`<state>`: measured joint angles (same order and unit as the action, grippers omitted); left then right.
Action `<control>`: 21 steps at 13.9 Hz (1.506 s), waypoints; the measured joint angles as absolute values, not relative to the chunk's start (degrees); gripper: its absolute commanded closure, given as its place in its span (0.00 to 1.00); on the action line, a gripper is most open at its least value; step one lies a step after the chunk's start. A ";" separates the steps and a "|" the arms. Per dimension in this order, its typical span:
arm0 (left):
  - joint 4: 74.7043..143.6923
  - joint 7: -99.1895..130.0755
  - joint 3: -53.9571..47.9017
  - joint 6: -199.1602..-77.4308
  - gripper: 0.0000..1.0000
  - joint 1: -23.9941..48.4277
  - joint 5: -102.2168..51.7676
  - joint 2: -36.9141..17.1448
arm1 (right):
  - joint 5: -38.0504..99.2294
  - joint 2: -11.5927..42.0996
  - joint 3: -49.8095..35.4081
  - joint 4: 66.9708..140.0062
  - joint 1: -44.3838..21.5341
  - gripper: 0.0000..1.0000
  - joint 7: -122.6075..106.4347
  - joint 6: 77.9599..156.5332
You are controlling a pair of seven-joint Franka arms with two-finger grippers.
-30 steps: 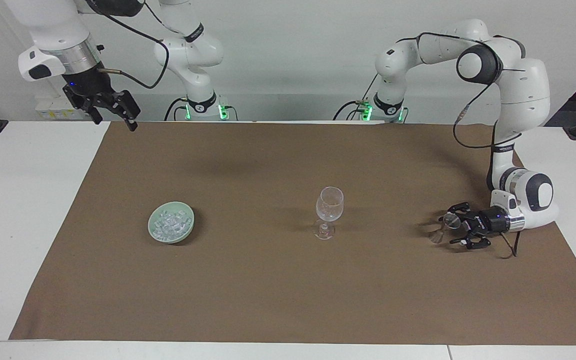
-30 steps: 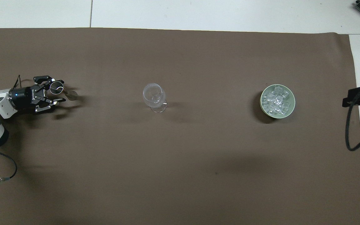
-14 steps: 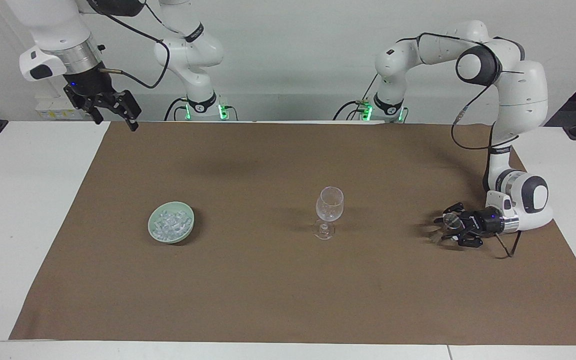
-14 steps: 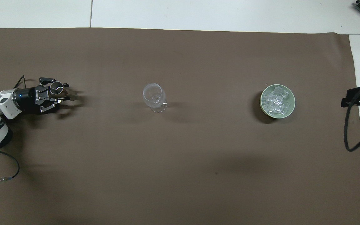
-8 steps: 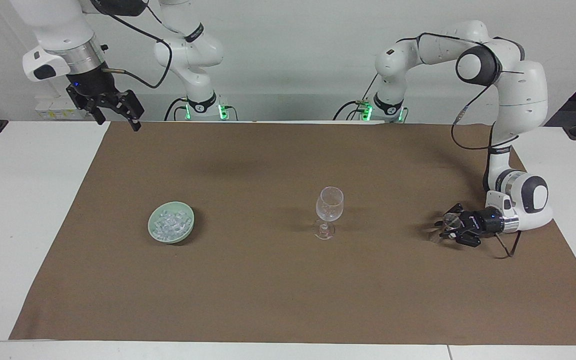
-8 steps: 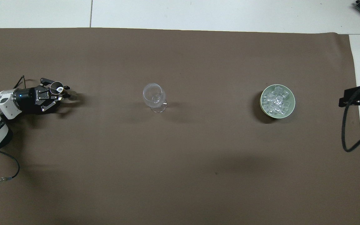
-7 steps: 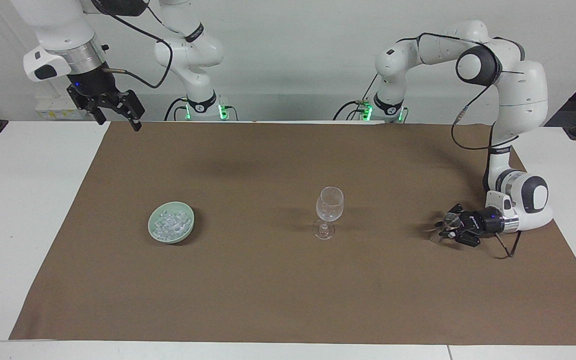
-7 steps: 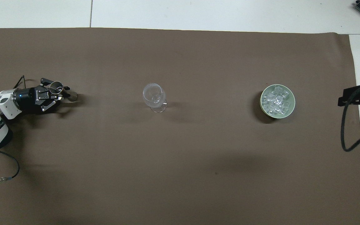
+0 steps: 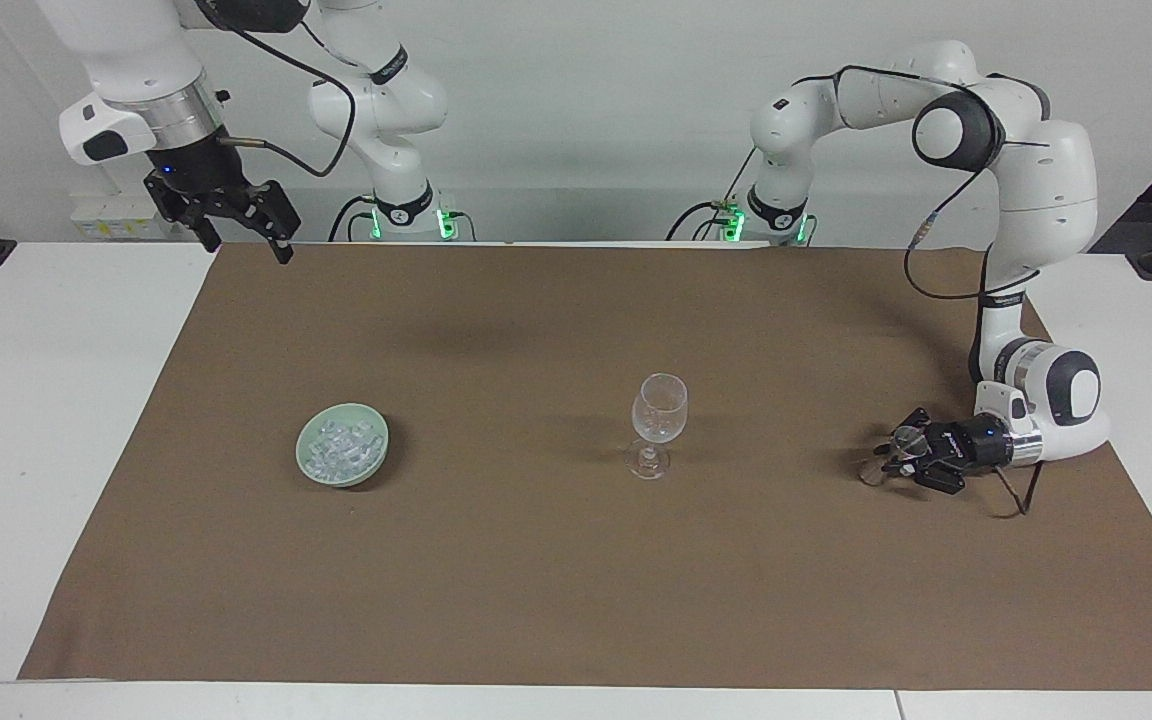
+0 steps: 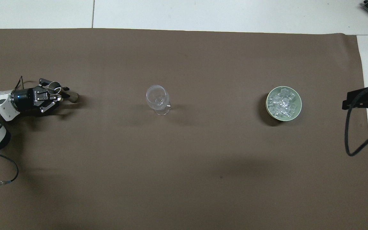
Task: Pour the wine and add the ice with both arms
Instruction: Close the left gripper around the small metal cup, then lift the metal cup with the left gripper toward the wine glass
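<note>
An empty-looking wine glass (image 9: 658, 415) (image 10: 157, 97) stands upright mid-table. Toward the right arm's end sits a pale green bowl (image 9: 302, 456) (image 10: 299, 106) heaped with ice (image 9: 341, 449) (image 10: 281, 103). At the left arm's end my left gripper (image 9: 894, 458) (image 10: 61, 93) lies low and level, shut on a small metal jigger (image 9: 902, 439) (image 10: 55, 85) just above the mat. I cannot make out the wine inside it. My right gripper (image 9: 247, 247) (image 10: 347, 101) hangs open and empty, high over the mat's edge at the right arm's end.
A brown mat (image 9: 556, 580) (image 10: 184, 179) covers most of the white table (image 9: 46, 400). A black cable (image 10: 355, 140) loops down from the right arm at the mat's edge. A stretch of bare mat separates the glass from the jigger and from the bowl.
The left gripper's fingers have closed onto the small jigger, which has shifted slightly. The right gripper has drifted a little toward the left arm's end, still high and open.
</note>
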<state>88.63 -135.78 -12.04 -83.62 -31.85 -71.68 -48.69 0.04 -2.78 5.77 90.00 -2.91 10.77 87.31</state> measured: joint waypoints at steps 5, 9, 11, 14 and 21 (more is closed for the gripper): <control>88.22 -135.10 -12.04 -83.58 0.90 -31.82 -71.67 -42.31 | 0.04 -2.78 4.84 90.00 -1.83 0.00 10.77 85.96; 89.79 -133.77 -12.20 -83.39 0.90 -31.66 -71.66 -39.30 | 0.04 -2.78 4.78 90.00 -1.83 0.00 10.77 85.83; 90.56 -131.90 -12.35 -83.51 0.90 -31.36 -71.66 -37.92 | 0.04 -2.78 4.76 90.00 -1.83 0.00 10.77 85.73; 92.90 -129.76 -12.46 -84.33 0.90 -30.20 -71.66 -34.29 | 0.04 -2.78 4.71 90.00 -1.83 0.00 10.77 85.52; 102.70 -128.69 -12.60 -91.04 0.90 -23.47 -73.02 -23.70 | 0.04 -2.79 4.66 90.00 -1.83 0.00 10.77 85.35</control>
